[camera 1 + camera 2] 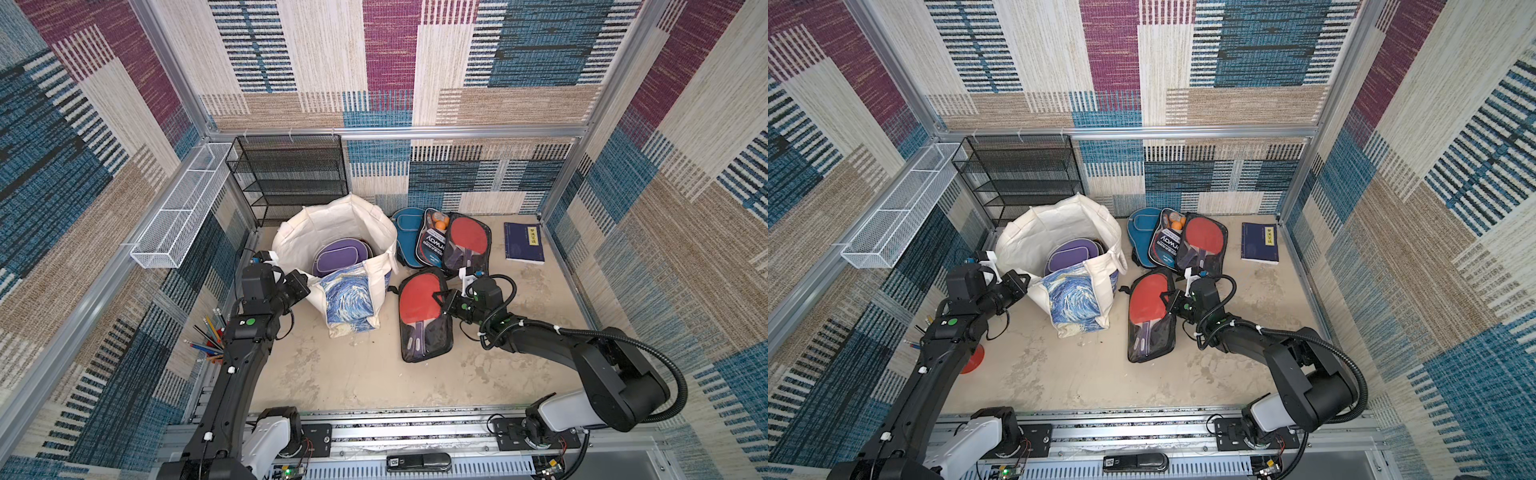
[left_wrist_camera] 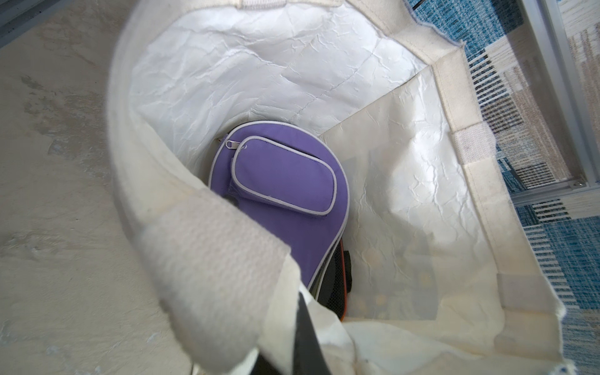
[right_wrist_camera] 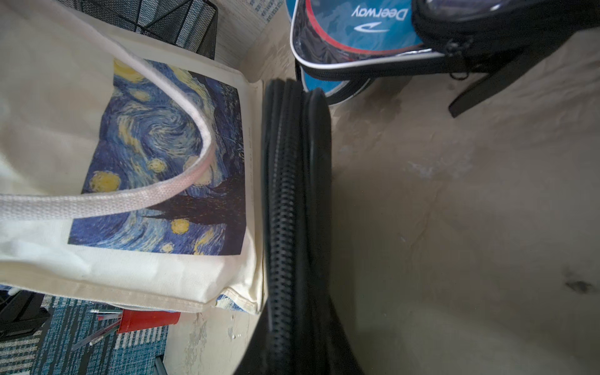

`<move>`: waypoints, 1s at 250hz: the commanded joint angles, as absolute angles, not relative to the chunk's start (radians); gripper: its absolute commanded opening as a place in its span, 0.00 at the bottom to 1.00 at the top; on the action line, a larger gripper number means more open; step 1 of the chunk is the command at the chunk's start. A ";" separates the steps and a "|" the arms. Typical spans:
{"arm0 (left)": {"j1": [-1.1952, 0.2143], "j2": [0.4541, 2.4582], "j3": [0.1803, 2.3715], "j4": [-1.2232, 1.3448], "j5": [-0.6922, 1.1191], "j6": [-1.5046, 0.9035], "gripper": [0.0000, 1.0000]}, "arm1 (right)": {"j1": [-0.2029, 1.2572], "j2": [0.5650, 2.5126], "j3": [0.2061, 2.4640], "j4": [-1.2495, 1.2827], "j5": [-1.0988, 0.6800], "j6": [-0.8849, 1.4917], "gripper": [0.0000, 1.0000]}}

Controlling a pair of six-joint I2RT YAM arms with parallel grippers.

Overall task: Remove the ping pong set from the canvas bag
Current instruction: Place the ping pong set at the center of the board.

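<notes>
The cream canvas bag stands open on the left half of the table, its starry print facing the front. My left gripper is shut on the bag's left rim; in the left wrist view a black finger pinches the cloth beside a handle strap. Inside lies a purple paddle case over a black one. Right of the bag, my right gripper is shut on the edge of a ping pong set, a clear black-zipped case with a red paddle. Its zipper edge runs beside the bag.
Two more paddle sets and a blue case lie at the back right. A blue book lies further right. A black mesh shelf and a white wire basket stand at the back left, and a pencil cup at the left.
</notes>
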State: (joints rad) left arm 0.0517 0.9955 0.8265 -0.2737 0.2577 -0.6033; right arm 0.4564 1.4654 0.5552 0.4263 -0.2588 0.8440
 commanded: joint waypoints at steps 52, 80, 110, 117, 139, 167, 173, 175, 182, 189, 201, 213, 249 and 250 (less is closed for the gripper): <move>0.060 1.000 0.819 -0.223 0.263 -0.604 0.00 | 0.474 1.557 0.531 0.473 -0.151 0.840 0.00; 0.061 1.002 0.825 -0.225 0.268 -0.603 0.00 | 0.488 1.586 0.531 0.485 -0.128 0.844 0.00; 0.063 0.997 0.831 -0.230 0.265 -0.598 0.00 | 0.494 1.611 0.535 0.495 -0.115 0.848 0.07; 0.063 0.995 0.831 -0.235 0.266 -0.598 0.00 | 0.495 1.616 0.538 0.496 -0.115 0.847 0.12; 0.063 0.992 0.833 -0.238 0.265 -0.596 0.00 | 0.495 1.626 0.540 0.500 -0.106 0.843 0.29; 0.066 0.990 0.834 -0.240 0.266 -0.595 0.00 | 0.495 1.629 0.547 0.490 -0.100 0.832 0.45; 0.066 0.989 0.834 -0.240 0.265 -0.595 0.00 | 0.495 1.629 0.548 0.486 -0.098 0.831 0.49; 0.066 0.988 0.834 -0.240 0.265 -0.596 0.00 | 0.495 1.629 0.550 0.485 -0.097 0.831 0.50; 0.067 0.988 0.834 -0.239 0.267 -0.596 0.00 | 0.495 1.628 0.548 0.484 -0.096 0.828 0.53; 0.067 0.989 0.834 -0.240 0.267 -0.595 0.00 | 0.495 1.625 0.548 0.484 -0.097 0.827 0.55; 0.069 0.989 0.833 -0.237 0.271 -0.599 0.00 | 0.495 1.623 0.549 0.479 -0.094 0.821 0.58; 0.069 0.990 0.830 -0.232 0.273 -0.601 0.00 | 0.495 1.618 0.552 0.474 -0.090 0.810 0.65; 0.069 0.989 0.822 -0.227 0.280 -0.604 0.00 | 0.495 1.607 0.566 0.439 -0.071 0.783 0.85; 0.069 0.988 0.822 -0.225 0.281 -0.605 0.00 | 0.495 1.607 0.567 0.439 -0.071 0.782 0.86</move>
